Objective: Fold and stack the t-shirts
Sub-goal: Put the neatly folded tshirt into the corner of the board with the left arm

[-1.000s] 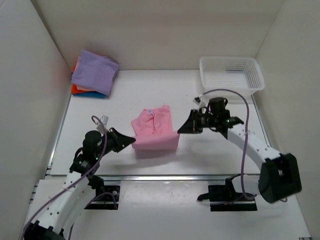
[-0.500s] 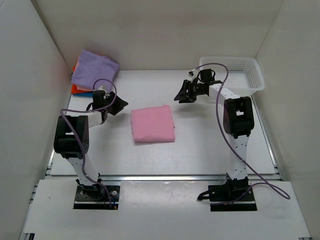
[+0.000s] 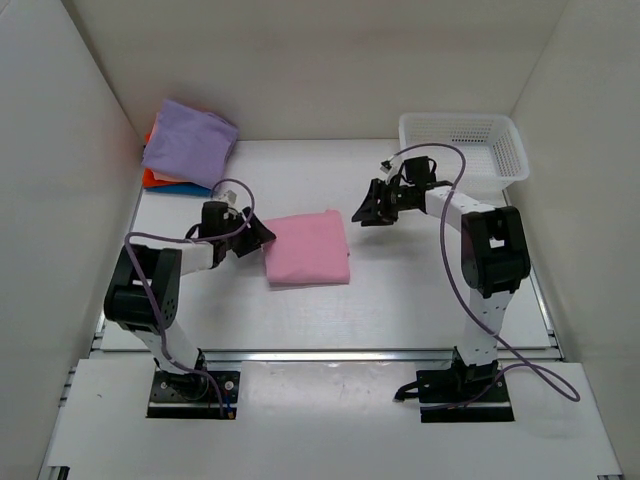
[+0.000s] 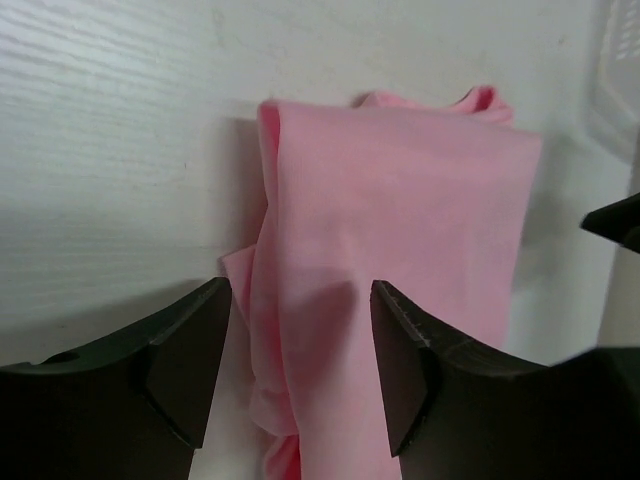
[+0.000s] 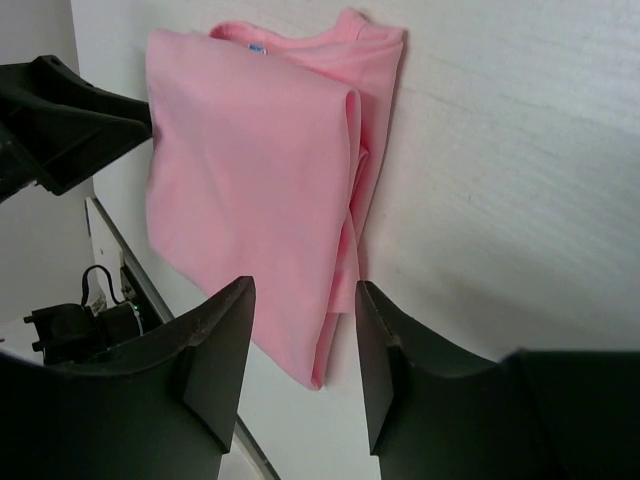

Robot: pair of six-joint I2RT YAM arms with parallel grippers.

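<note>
A light pink t-shirt [image 3: 306, 250] lies folded flat in the middle of the table. My left gripper [image 3: 262, 236] is at its left edge, open, with the pink cloth [image 4: 400, 230] showing between and beyond the fingers and nothing gripped. My right gripper [image 3: 360, 213] hovers just off the shirt's back right corner, also open and empty. In the right wrist view the pink t-shirt [image 5: 250, 170] lies ahead of the jaws, its folded edge between them. A stack of folded t-shirts sits at the back left: lavender [image 3: 190, 143] on top, then orange [image 3: 153, 178] and blue [image 3: 203, 188].
A white mesh basket [image 3: 465, 145] stands at the back right, close behind the right arm. White walls close in the table on the left, right and back. In the right wrist view the left gripper's dark fingers [image 5: 70, 120] show at the upper left.
A second ago both grippers were shut on the raised ends of the pink shirt. They have let go and it now lies flat and folded. Both arms swung back, then returned to its edges.
</note>
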